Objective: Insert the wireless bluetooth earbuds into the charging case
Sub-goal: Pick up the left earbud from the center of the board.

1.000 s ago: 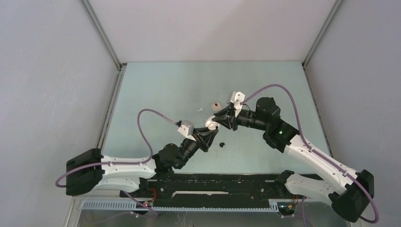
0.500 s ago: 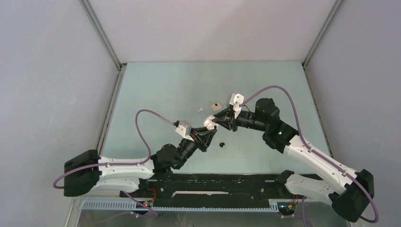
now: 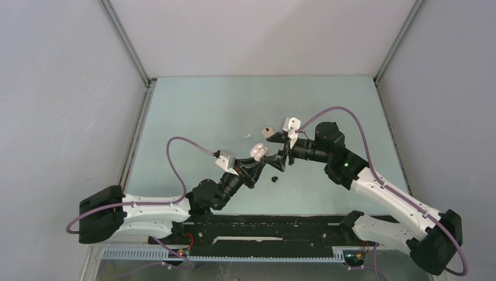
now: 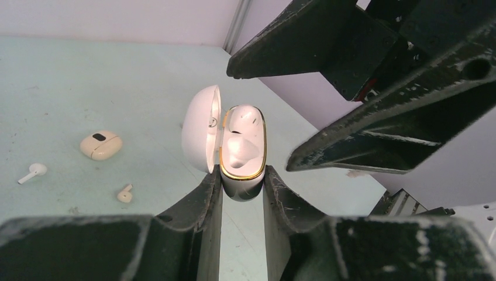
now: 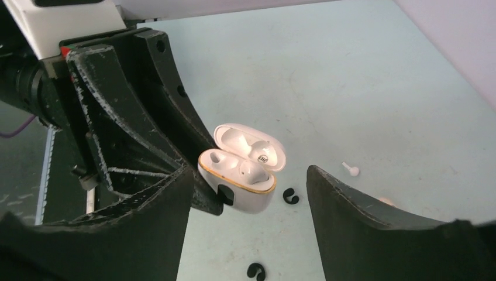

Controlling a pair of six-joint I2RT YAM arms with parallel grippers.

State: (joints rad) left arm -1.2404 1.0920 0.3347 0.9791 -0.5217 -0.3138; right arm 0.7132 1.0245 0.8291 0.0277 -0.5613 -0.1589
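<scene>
My left gripper (image 4: pixel 243 177) is shut on the lower body of the white charging case (image 4: pixel 243 146), which has a gold rim and an open lid. One white earbud (image 5: pixel 252 170) sits in a well of the case (image 5: pixel 240 175); the well beside it looks empty. My right gripper (image 5: pixel 248 225) stands open just in front of the case with nothing between its fingers. The top view shows the case (image 3: pixel 258 151) between the two grippers. Loose earbuds lie on the table: a white stemmed one (image 4: pixel 32 172), a beige one (image 4: pixel 124 194), and two black ones (image 5: pixel 290 196) (image 5: pixel 255 270).
A closed beige pebble-like case (image 4: pixel 101 144) lies on the pale green table (image 3: pixel 205 111) beyond the grippers, also seen from the top (image 3: pixel 267 130). Grey walls enclose the table on three sides. The arms' black base rail (image 3: pixel 263 228) runs along the near edge.
My right gripper has opened beside the case, uncovering its open lid and the earbud inside. The left arm keeps hold of the case, shifted slightly.
</scene>
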